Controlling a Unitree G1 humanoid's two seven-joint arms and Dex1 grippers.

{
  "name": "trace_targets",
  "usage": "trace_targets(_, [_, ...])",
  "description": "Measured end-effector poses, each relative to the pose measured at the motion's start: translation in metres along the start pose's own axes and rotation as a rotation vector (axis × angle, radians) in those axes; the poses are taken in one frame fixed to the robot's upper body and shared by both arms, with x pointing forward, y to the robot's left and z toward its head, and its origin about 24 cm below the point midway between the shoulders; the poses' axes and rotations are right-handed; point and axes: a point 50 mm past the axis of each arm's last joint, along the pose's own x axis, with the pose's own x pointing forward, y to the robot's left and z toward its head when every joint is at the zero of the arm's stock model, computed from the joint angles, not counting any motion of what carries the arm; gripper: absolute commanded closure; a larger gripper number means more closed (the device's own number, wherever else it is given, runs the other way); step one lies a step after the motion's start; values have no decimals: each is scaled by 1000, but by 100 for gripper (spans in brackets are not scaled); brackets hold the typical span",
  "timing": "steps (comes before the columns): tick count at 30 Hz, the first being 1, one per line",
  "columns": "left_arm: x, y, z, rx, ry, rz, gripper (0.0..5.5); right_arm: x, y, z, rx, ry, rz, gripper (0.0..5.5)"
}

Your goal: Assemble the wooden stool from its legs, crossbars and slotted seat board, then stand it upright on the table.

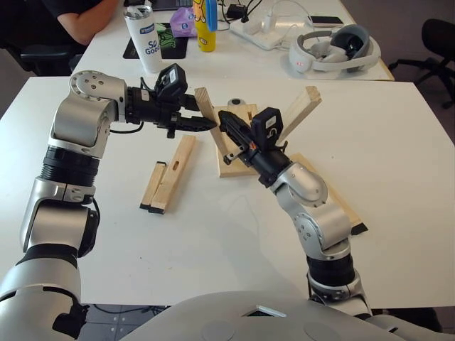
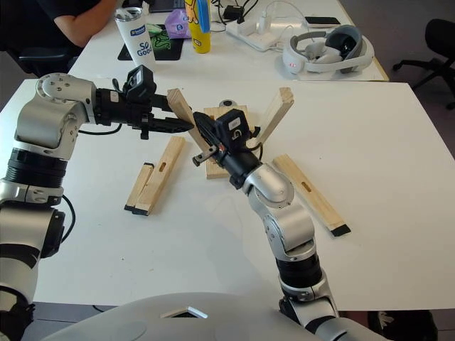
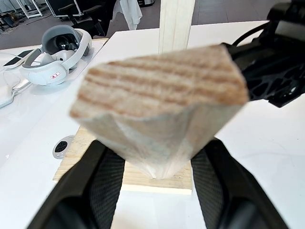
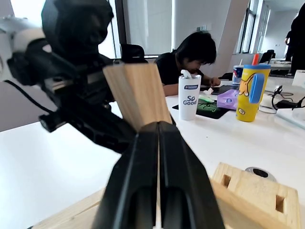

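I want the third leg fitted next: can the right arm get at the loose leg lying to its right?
Probably yes: the loose leg lies uncovered just beside that arm, and the right hand is shut on nothing, though it must swing back from the seat board.

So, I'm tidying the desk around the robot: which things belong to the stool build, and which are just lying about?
Stool build: seat board, left leg and right leg leaning up from it, slotted bar, short bar, dark-tipped bar.

Lying about: white tumbler, yellow bottle, headset, power strip.
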Motion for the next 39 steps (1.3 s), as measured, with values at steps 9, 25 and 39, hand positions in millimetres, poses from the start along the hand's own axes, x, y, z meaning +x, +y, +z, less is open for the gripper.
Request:
trace_targets(9, [2,0,1,1,4,-7,348,11,0,-5,-282,37,-155,550])
trace_targets(25, [5,-1,3,-2,2,-1,348,9,-11,1,-384,-30,-240,550])
trace_targets(39, [7,-3,4,-3,17,-2,348,2,-3,-36,-497,193,-108,550])
